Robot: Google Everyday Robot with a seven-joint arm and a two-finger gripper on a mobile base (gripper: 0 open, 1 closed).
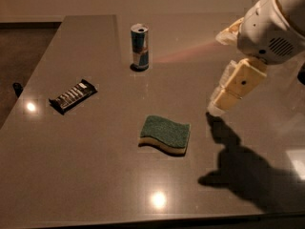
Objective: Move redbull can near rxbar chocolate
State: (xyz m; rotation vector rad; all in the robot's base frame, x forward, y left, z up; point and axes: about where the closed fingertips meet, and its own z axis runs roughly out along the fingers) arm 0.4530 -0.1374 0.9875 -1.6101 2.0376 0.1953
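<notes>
The redbull can (pixel 139 46) stands upright on the far part of the grey surface (pixel 95 175), somewhat left of the middle. Its body is blue and silver with a small red mark, and its top is silver. No lettering on it can be read, and what it holds cannot be told.

The rxbar chocolate (pixel 73 95) lies flat towards the left side, nearer than the can and well apart from it. It is turned at a slant, its right end pointing farther away. Its wrapper is black with white stripes of lettering, too small to read.

A sponge (pixel 165 134) with a green top and a yellow underside lies near the middle of the surface, nearer than both and touching neither. A small dark object (pixel 17 88) sits at the left edge, beyond the bar.

The gripper (pixel 217 105), cream-coloured on a white arm, hangs in the air at the right, slanted down and to the left. It is just right of the sponge and well apart from the can. The jaws are wide open; nothing is seen held in them. The arm's shadow (pixel 243 168) falls on the surface below it.
</notes>
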